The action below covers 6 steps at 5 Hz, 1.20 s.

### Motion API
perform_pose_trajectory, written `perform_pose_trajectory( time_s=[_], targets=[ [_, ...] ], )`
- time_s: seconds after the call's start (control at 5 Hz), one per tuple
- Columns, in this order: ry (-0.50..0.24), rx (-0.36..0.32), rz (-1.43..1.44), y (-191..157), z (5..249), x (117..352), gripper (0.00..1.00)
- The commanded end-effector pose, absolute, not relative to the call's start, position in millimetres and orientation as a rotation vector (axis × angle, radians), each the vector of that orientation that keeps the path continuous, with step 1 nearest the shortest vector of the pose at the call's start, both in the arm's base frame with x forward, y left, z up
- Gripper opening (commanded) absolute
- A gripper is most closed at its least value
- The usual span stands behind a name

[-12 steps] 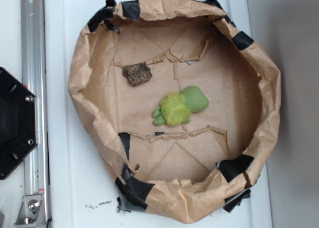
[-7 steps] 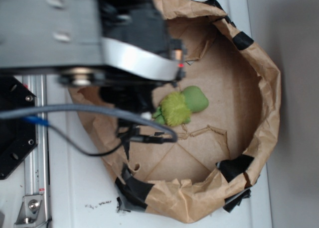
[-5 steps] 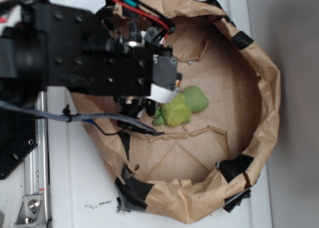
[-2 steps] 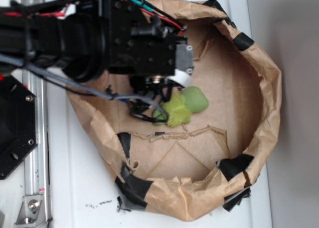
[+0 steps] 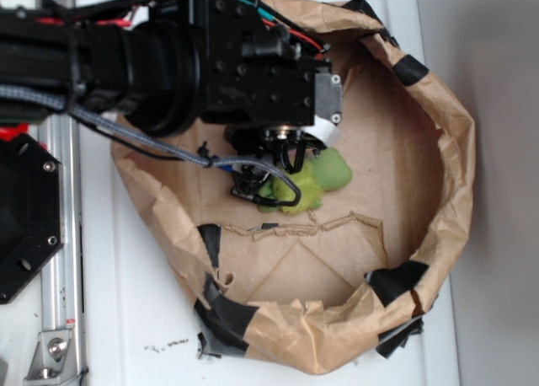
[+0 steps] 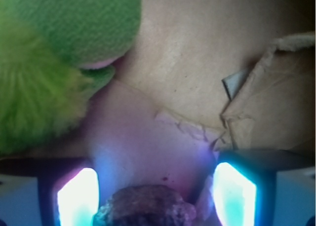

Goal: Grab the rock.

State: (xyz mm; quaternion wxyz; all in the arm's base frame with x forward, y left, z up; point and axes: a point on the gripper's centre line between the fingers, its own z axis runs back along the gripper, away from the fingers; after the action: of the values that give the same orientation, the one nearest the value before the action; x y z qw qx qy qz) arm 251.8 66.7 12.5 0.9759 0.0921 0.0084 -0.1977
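In the wrist view the rock (image 6: 144, 206) is seen low in the frame, between the spread fingers (image 6: 78, 196) of the gripper (image 6: 155, 199), neither visibly touching it. The green plush toy (image 5: 313, 180) is seen just beside, inside the brown paper bowl (image 5: 450, 163).
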Motion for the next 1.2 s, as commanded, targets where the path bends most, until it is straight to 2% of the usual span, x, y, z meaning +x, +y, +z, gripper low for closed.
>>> perform_pose_trajectory(
  time_s=[0.0, 0.2, 0.4, 0.6, 0.8, 1.0],
  targets=[
    [0.013, 0.205, -0.401, 66.2, 13.2, 244.9, 0.0],
    [0.006, 0.204, -0.397, 65.1, 17.8, 243.5, 0.0],
    [-0.022, 0.197, -0.397, 59.7, 35.6, 242.1, 0.0],
    [-0.051, 0.212, -0.349, 55.5, 63.6, 245.6, 0.0],
    [-0.14, 0.17, -0.199, 40.3, 114.4, 259.2, 0.0],
    [-0.148, 0.123, -0.098, 22.7, 159.1, 273.7, 0.0]
  ],
)
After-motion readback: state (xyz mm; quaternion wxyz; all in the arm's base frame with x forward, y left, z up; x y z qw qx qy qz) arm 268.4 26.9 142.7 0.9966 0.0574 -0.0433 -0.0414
